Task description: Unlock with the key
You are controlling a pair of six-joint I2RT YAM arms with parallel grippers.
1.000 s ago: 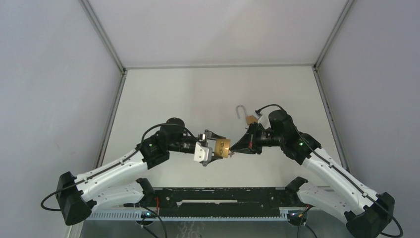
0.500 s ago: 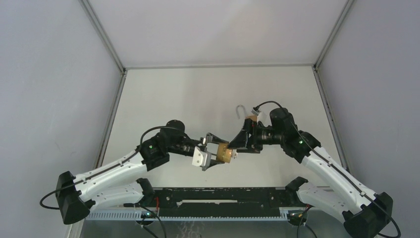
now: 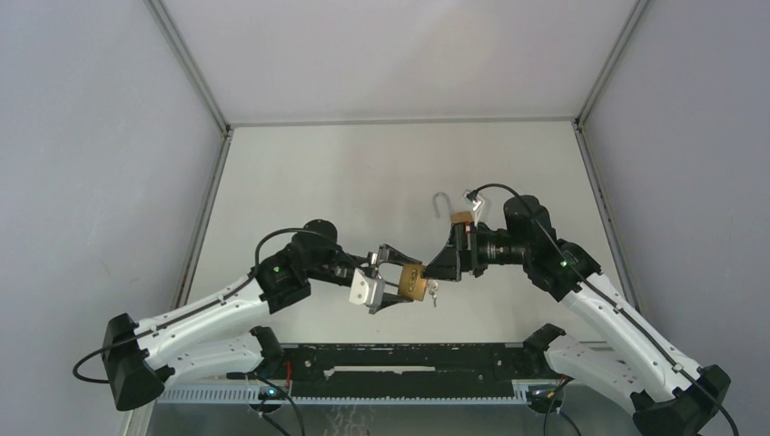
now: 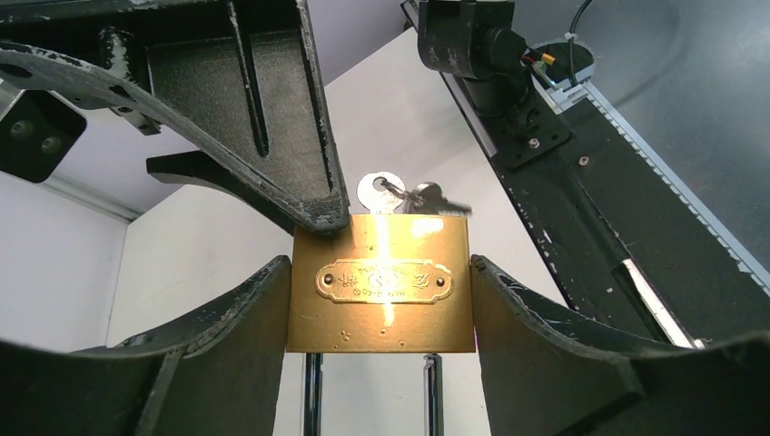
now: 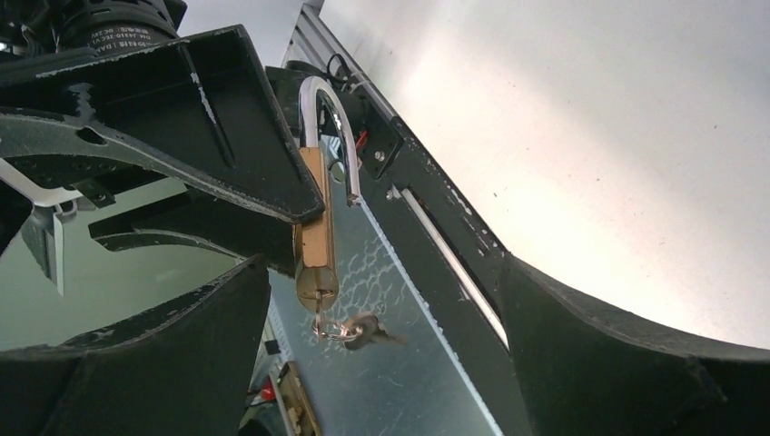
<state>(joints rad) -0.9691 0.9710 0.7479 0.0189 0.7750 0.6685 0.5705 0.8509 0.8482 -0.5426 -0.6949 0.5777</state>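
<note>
The left fingers (image 4: pixel 238 320) are clamping a brass padlock (image 4: pixel 381 295) by its two narrow sides and holding it in the air above the tabletop (image 3: pixel 363 173), in front of the arm bases. In the left wrist view the lock's broad face, with its small embossed plate, is facing the camera. Only one leg of the shackle (image 5: pixel 325 109) is running into the body on the near side.

The key (image 4: pixel 379 193) is sitting in the keyhole at the far end of the lock, the end that is pointing toward the right arm. A ring carrying a second key (image 5: pixel 361 330) is dangling from it.

The right fingers (image 5: pixel 590 336) are standing wide apart and gripping nothing. They are flanking the key end of the lock without touching the lock or the key. In the right wrist view the lock is showing edge-on between them, closer to the upper finger, with the keys hanging below it.

A second padlock (image 3: pixel 459 218) with its shackle swung open is lying on the tabletop just behind the right wrist, apart from both sets of fingers.
</note>
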